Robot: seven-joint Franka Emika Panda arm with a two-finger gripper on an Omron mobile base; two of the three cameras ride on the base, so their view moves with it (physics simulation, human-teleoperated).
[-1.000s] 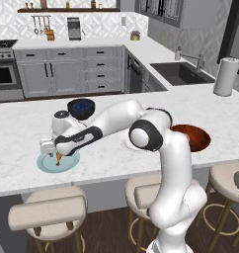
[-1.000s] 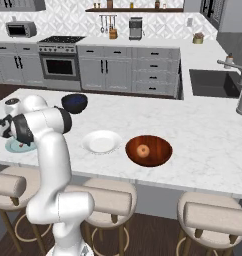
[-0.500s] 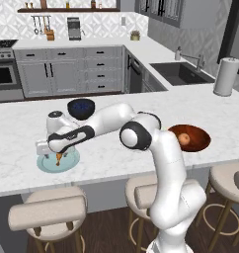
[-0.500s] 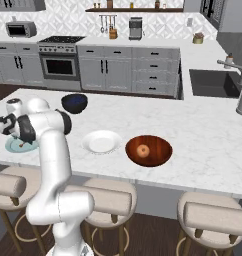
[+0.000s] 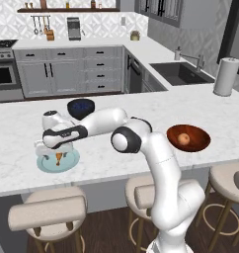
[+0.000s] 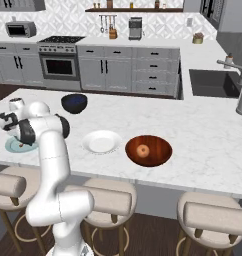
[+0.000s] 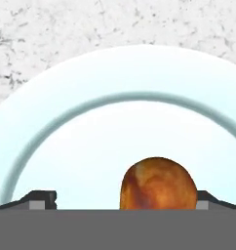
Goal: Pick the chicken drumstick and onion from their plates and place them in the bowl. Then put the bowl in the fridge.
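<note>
The gripper (image 7: 122,197) hangs spread wide, grasping nothing, straddling the chicken drumstick (image 7: 157,183) on the pale blue-green plate (image 7: 66,122); the drumstick sits toward five o'clock.

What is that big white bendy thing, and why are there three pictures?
It is a robot arm in a pretend kitchen. Two pictures come from cameras behind it, one on each side. The third comes from a camera on its hand, looking down.

On the counter lie a pale blue plate with a chicken drumstick, an empty white plate, a brown bowl with an onion in it, and a dark blue bowl.

The hand, called a gripper, is low over the blue plate. Its two fingers are wide open on either side of the drumstick, so it holds nothing yet.
</note>
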